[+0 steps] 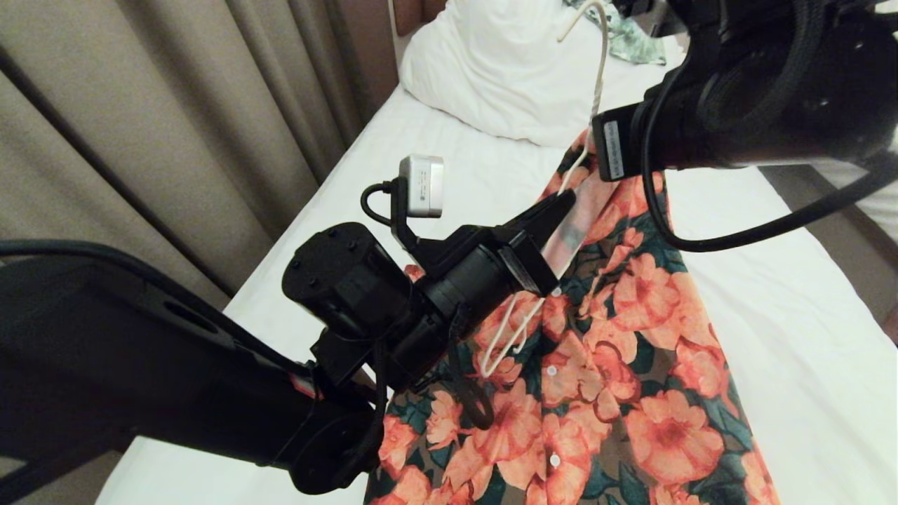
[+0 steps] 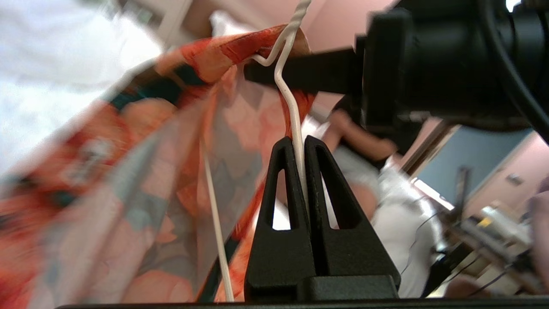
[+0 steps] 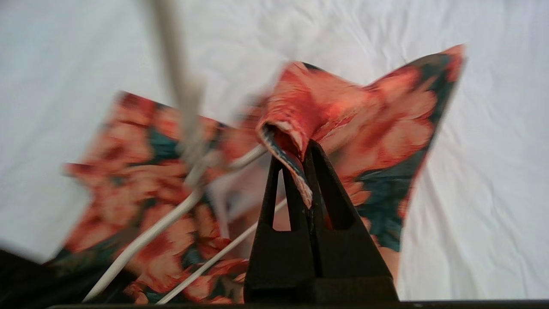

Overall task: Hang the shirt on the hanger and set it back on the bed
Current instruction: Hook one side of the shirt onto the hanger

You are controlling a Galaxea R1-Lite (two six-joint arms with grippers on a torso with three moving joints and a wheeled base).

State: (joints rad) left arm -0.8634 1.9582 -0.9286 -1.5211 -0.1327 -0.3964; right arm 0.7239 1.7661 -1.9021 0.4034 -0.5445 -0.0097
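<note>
The flowered shirt (image 1: 631,365) hangs lifted above the white bed (image 1: 772,280), its lower part spreading toward me. The cream wire hanger (image 1: 600,63) runs through its top, hook up and one corner (image 1: 501,344) showing in front of the cloth. My left gripper (image 1: 565,203) comes in from the left and is shut on the hanger (image 2: 291,103) wire, just below the twisted neck (image 2: 299,143). My right gripper (image 3: 305,150) is shut on a folded edge of the shirt (image 3: 386,111) near the collar. In the head view the right arm (image 1: 736,91) hides its fingers.
A white pillow (image 1: 505,63) lies at the head of the bed, with a green leaf-print garment (image 1: 635,38) beyond it. Beige curtains (image 1: 175,105) hang along the bed's left side. A blurred person (image 2: 386,189) shows in the left wrist view's background.
</note>
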